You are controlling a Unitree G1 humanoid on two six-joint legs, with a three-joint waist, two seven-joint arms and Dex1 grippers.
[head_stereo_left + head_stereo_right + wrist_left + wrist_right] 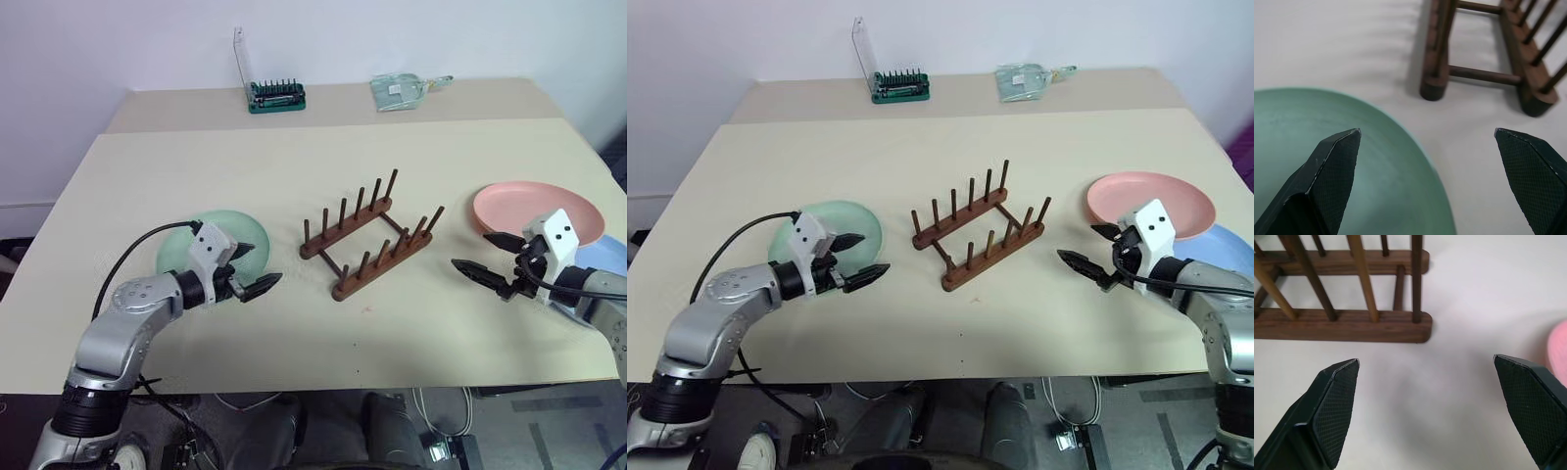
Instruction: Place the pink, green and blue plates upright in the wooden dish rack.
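Note:
The wooden dish rack (348, 228) stands empty at the middle of the table, its pegs upright. A green plate (230, 227) lies flat to its left. My left gripper (265, 262) hovers open over that plate's near right rim, pointing toward the rack. In the left wrist view the green plate (1391, 161) lies under one finger and the rack (1479, 76) just beyond. A pink plate (534, 206) lies flat at the right, with a blue plate (607, 257) partly hidden behind my right arm. My right gripper (470, 249) is open between the rack and the pink plate, holding nothing.
A green screwdriver-bit holder (276, 96) with its clear lid up and a clear plastic packet (402, 90) sit at the far edge of the table (196, 166). The blue plate reaches the picture's right edge.

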